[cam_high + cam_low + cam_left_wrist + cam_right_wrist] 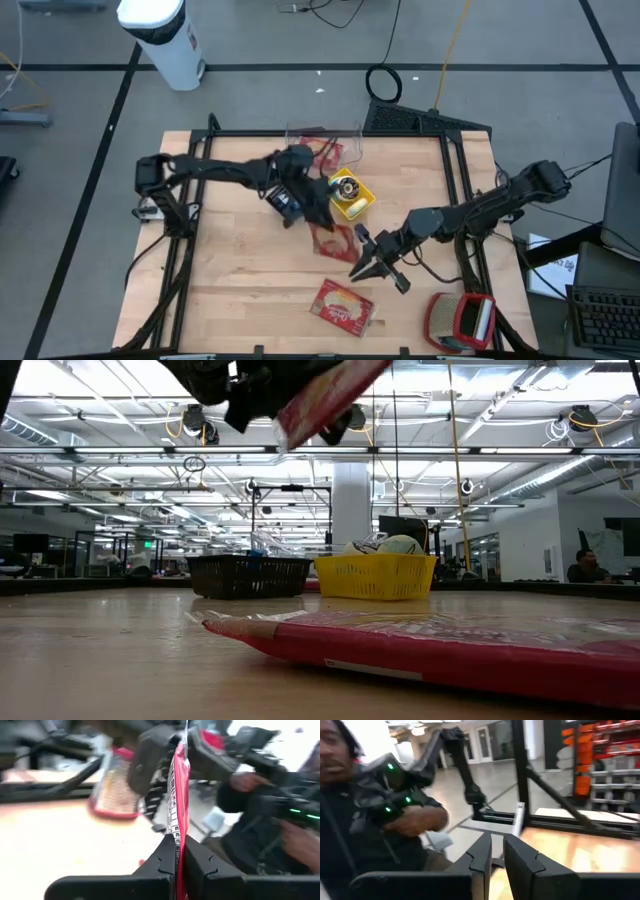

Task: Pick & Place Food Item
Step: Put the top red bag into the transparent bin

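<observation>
Holding a red food packet (pixel 180 785) by one thin edge, raised above mid-table.
Left gripper (pixel 178 851) fingers are pinched shut on it; slippage is possible. Right gripper (pixel 497 851) fingers, nearly closed, appear empty nearby; collision is possible.

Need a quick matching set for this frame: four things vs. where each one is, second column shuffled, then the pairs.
Things:
1. red packet in the left end effector
2. yellow basket
3. red packet near the front edge
4. right end effector

Places:
A. lying flat on the table, nothing touching it
B. mid-table, beside the lifted packet, holding nothing
C. off the table, pinched between two fingers
D. standing on the table toward the back, with items inside

Pairs: 1-C, 2-D, 3-A, 4-B
</observation>
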You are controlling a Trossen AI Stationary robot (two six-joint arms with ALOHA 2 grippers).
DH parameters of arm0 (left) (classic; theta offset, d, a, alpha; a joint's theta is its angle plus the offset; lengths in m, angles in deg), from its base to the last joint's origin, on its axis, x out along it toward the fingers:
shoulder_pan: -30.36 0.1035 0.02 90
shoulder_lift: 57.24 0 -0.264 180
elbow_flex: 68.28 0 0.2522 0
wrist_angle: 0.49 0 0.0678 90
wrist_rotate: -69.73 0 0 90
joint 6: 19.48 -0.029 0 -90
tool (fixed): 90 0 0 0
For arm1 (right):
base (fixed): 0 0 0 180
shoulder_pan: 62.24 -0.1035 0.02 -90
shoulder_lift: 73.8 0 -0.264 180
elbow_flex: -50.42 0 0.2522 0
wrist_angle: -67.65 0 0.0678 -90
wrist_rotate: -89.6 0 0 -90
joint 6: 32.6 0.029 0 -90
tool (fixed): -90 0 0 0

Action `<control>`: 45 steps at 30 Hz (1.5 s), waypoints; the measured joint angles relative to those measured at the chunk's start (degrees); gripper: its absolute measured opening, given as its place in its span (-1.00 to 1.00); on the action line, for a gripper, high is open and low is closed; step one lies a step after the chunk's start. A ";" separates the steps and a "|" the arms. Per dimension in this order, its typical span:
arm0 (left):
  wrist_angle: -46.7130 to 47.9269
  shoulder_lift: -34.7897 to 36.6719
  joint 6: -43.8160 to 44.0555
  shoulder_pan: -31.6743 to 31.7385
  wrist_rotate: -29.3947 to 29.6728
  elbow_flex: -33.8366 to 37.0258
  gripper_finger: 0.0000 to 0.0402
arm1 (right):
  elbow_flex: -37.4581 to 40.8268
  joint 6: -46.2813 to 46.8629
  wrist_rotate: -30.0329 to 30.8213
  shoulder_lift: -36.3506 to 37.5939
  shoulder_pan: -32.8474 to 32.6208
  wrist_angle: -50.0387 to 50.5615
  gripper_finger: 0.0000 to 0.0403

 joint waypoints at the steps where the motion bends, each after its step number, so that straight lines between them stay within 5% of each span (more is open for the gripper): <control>1: 2.57 0.96 -1.14 0.68 1.83 0.00 -0.95 | 0.01 -0.46 0.16 0.39 0.04 0.77 -0.78; 10: 21.46 9.03 -12.54 7.38 21.48 -1.15 -0.94 | 5.44 -5.80 0.82 4.41 2.51 3.02 -0.81; 20: 40.30 4.90 -27.55 18.42 37.96 -16.86 -0.95 | 16.44 -5.50 16.84 11.64 9.51 2.03 -0.85; 30: 43.77 -4.21 -34.74 25.51 45.52 -25.48 -0.97 | 23.15 -5.44 19.77 12.73 14.64 -6.22 -0.86; 45: 47.31 -14.97 -36.71 26.04 44.91 -25.53 -0.94 | 23.74 -5.43 19.60 12.71 18.95 -6.53 -0.88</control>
